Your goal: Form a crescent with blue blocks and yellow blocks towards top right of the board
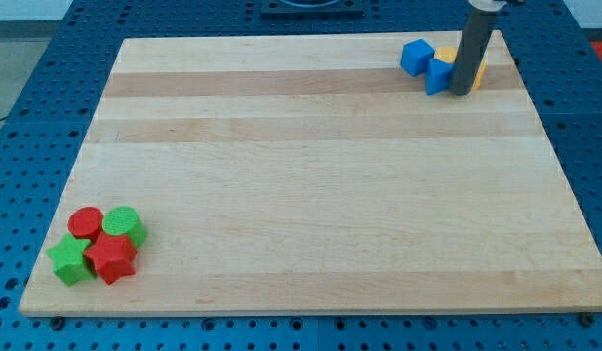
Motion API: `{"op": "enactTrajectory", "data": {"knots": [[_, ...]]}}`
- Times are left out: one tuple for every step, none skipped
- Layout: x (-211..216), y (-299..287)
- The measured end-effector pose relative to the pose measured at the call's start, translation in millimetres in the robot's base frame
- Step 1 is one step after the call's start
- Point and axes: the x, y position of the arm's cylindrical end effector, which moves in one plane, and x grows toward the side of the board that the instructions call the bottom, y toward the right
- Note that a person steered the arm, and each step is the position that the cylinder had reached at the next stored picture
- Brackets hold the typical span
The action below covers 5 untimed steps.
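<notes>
Two blue blocks sit near the board's top right: a blue cube-like block [416, 57] and a second blue block [438, 75] just to its right and lower. Yellow blocks [446, 54] lie behind them, one showing above the second blue block and another [479, 70] peeking out right of the rod. The dark rod comes down from the view's top, and my tip [460, 93] rests on the board touching the right side of the second blue block, in front of the yellow ones. The rod hides part of the yellow blocks.
At the board's bottom left is a tight cluster: a red cylinder [85, 222], a green cylinder [124, 224], a green star [70, 259] and a red star [110, 255]. The wooden board [310, 185] lies on a blue perforated table.
</notes>
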Motion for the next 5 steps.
{"op": "enactTrajectory", "data": {"knots": [[10.3, 20.4], [10.3, 38.0], [-2.8, 34.1], [-12.8, 27.1], [-21.2, 27.1]]}}
